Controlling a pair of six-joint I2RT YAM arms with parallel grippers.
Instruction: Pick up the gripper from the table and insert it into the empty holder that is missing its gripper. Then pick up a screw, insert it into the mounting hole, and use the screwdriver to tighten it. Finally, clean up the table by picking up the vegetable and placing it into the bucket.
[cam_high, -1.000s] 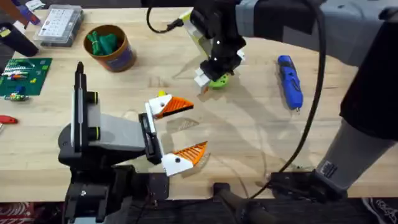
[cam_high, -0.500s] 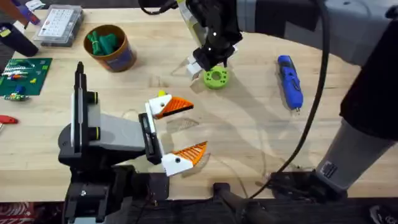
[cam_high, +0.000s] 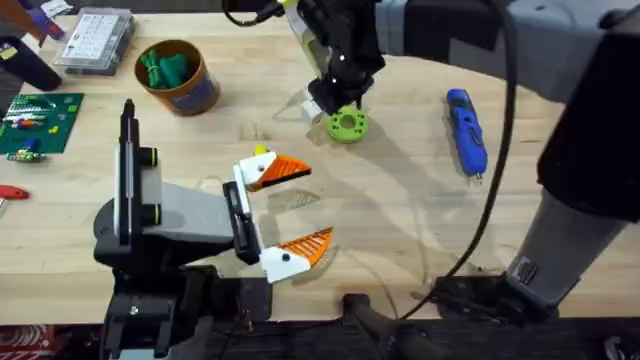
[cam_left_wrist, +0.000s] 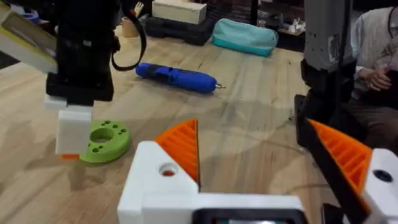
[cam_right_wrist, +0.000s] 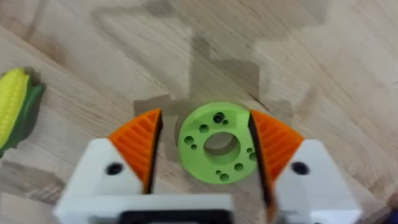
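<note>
A green round disc (cam_high: 348, 126) with a central hole and several small holes lies flat on the table (cam_high: 400, 220). My right gripper (cam_high: 337, 111) is down at it and open. Its orange pads (cam_right_wrist: 140, 146) stand on either side of the disc (cam_right_wrist: 217, 146), holding nothing. The blue screwdriver (cam_high: 466, 132) lies to the right of the disc. A yellow corn cob (cam_right_wrist: 15, 106) lies by my left gripper's far finger (cam_high: 262, 152). The left gripper (cam_high: 300, 208) rests open and empty near the front. The bucket (cam_high: 180, 80) at the back left holds green vegetables. A screw is out of view.
A clear compartment box (cam_high: 95, 40) sits at the far left corner. A green circuit board (cam_high: 35, 120) lies near the left edge. The right arm's cable (cam_high: 495, 200) hangs over the right half. Bare wood lies between the disc and the front edge.
My right gripper shifted slightly toward the far left, uncovering the green disc, then hardly moved in the last half second. The left arm stayed still.
</note>
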